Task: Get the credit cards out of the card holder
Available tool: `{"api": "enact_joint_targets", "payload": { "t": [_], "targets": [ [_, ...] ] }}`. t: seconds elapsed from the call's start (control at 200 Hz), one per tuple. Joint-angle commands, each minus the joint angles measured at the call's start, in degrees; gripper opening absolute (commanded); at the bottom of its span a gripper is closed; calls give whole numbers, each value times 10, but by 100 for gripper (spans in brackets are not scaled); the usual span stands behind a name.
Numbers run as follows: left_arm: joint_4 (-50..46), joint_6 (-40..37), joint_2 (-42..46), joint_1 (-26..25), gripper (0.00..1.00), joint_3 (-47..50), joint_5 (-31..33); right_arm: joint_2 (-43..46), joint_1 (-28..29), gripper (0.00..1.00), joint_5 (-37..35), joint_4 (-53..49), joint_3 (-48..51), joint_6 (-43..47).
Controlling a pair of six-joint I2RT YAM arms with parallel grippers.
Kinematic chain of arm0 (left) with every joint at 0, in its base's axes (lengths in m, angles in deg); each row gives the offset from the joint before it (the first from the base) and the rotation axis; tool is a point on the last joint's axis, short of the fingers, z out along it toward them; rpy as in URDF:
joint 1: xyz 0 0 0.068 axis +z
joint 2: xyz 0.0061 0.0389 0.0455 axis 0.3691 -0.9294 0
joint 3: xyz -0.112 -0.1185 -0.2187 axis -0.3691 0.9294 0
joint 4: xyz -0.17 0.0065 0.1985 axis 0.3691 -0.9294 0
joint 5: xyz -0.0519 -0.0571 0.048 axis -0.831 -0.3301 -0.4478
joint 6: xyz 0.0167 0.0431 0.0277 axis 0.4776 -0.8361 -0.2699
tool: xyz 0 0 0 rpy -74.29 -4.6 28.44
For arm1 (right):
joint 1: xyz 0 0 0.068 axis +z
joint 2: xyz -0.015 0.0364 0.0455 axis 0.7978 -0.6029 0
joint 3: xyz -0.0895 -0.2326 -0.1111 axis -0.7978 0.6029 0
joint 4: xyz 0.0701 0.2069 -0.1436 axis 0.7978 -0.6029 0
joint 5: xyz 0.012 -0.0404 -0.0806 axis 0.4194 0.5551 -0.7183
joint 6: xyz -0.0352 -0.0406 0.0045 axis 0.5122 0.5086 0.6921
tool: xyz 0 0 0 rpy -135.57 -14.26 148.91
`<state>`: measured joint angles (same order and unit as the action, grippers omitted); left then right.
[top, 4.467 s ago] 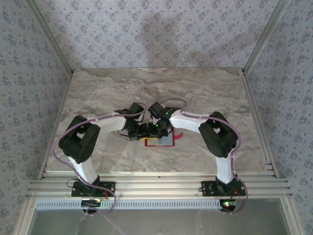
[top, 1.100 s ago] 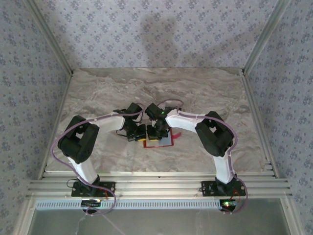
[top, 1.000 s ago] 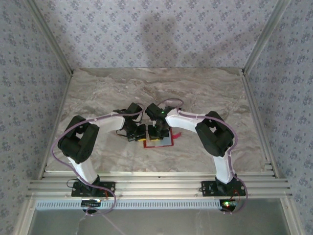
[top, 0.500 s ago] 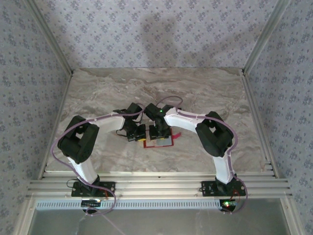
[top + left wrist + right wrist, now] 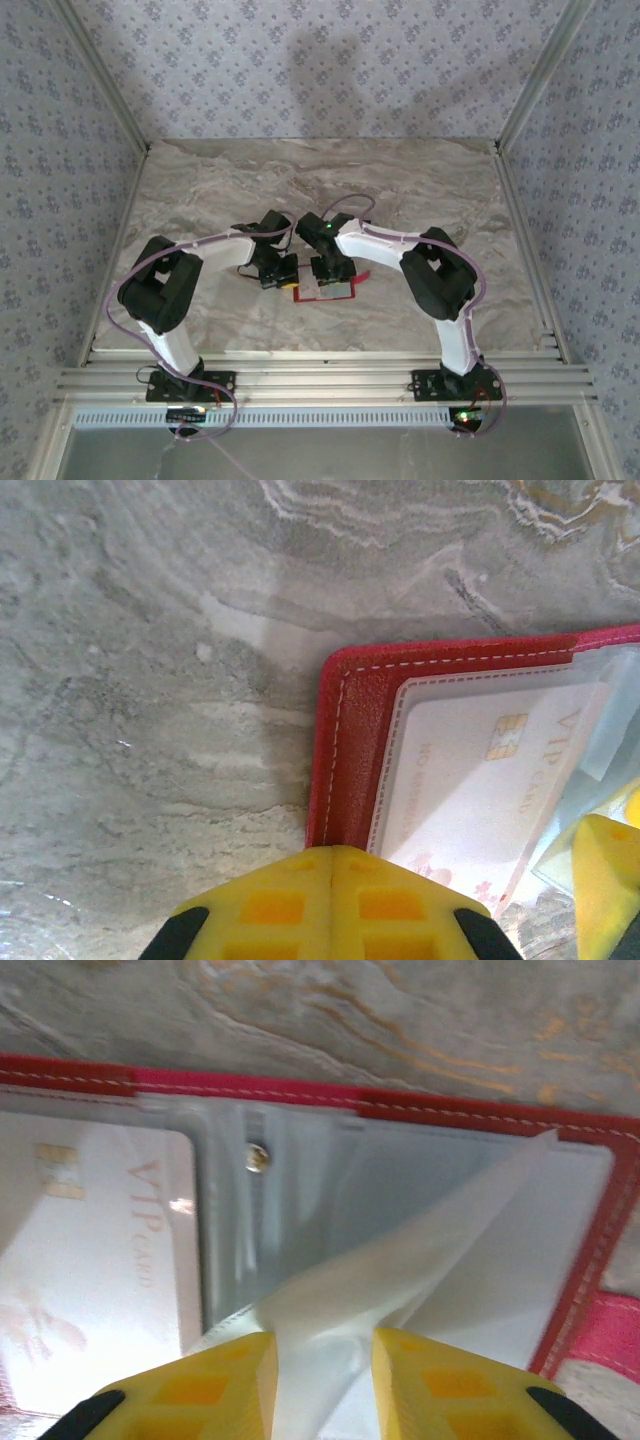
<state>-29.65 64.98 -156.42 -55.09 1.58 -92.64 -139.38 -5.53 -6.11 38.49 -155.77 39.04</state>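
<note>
I am looking at the card holder point(image 5: 330, 292) lying open and flat on the marble table point(image 5: 200, 190), near the front edge and between the two arms. The left gripper point(image 5: 330, 858) is clenched, its yellow fingers meeting with no gap, and it is sitting at the holder's red stitched edge by one corner. I cannot tell whether it is actually pressing on the leather. A whitish VIP card point(image 5: 470, 780) with a gold chip is sitting inside the clear pocket on that side. From the right wrist, the right gripper point(image 5: 320, 1350) is part open around a clear pocket flap point(image 5: 430, 1230), which is tenting up off the holder into the jaws. A small metal snap point(image 5: 258, 1157) is showing by the fold, and a red tab point(image 5: 612, 1332) is sticking out past the far border.
</note>
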Motion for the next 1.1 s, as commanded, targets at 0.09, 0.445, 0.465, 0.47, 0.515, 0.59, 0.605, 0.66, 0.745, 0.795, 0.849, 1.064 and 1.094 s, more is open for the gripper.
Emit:
{"api": "enact_joint_targets", "payload": {
  "t": [0.09, 0.445, 0.465, 0.47, 0.515, 0.59, 0.605, 0.66, 0.745, 0.795, 0.849, 1.064, 1.094],
  "targets": [
    [-26, -6, -3, -3, 4, 12, 22, 55, -10, 37, -46, -50, 14, -8],
    [-39, -10, -2, -3, 4, 3, 26, 123, -44, 37, -54, -44, 92, -19],
    [-39, -10, -2, -2, 4, 2, 27, 127, -45, 37, -55, -45, 94, -19],
    [-39, -10, -1, -2, 4, 2, 27, 128, -44, 37, -55, -45, 94, -19],
    [-41, -10, 0, -3, 4, 2, 27, 138, -46, 37, -56, -48, 95, -20],
    [-41, -9, 0, -2, 4, 3, 26, 154, -47, 37, -56, -49, 92, -21],
    [-41, -10, 0, -2, 4, 2, 26, 157, -47, 37, -56, -48, 92, -21],
    [-41, -11, -2, -3, 4, 3, 21, 168, -46, 37, -48, -38, 90, -21],
    [-43, -13, -3, -4, 4, 2, 21, 177, -46, 36, 14, 10, 100, -19],
    [-43, -14, -4, -4, 4, 0, 21, 176, -47, 36, 68, 56, 107, -19],
    [-44, -14, -6, -4, 4, 0, 20, 170, -48, 35, 117, 103, 113, -15],
    [-43, -14, -8, -5, 4, 0, 21, 106, -49, 29, 221, 221, 112, -46],
    [-44, -14, -9, -4, 4, 0, 21, 96, -48, 28, 224, 224, 111, -46]
  ]
}}
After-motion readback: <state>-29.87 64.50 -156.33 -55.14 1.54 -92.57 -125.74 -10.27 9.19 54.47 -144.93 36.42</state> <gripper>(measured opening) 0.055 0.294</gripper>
